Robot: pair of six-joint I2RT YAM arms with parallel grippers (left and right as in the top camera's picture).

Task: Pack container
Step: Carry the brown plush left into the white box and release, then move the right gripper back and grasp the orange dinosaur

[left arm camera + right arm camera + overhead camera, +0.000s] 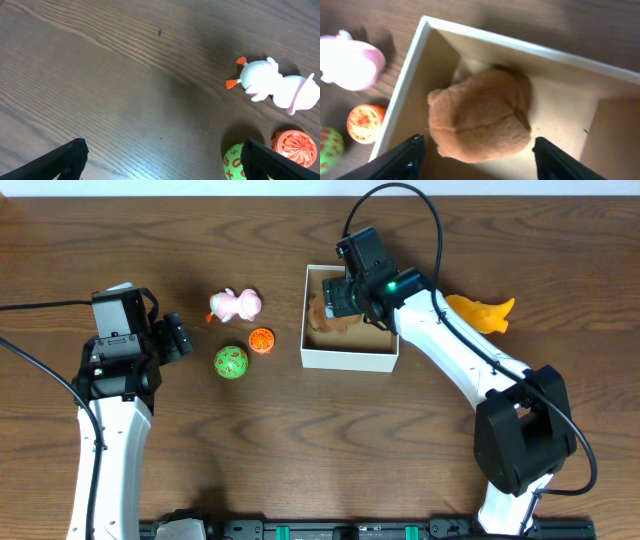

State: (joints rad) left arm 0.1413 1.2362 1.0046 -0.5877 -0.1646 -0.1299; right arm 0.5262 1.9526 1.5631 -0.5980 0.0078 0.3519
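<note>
The container (348, 360) is a white-walled square box with a tan inside, at the table's middle. A brown plush toy (325, 317) lies in its left part. My right gripper (346, 298) hangs open just above that toy; in the right wrist view its fingers (479, 162) straddle the plush (480, 115) without touching it, inside the container's wall (405, 85). My left gripper (178, 336) is open and empty at the left. A pink-and-white toy (236, 304), an orange ball (262, 339) and a green ball (231, 362) lie on the table between it and the container.
A yellow-orange toy (482, 313) lies right of the container, behind my right arm. In the left wrist view the pink toy (272, 86), green ball (234, 161) and orange ball (294, 147) sit at the right, by my open left gripper (162, 160).
</note>
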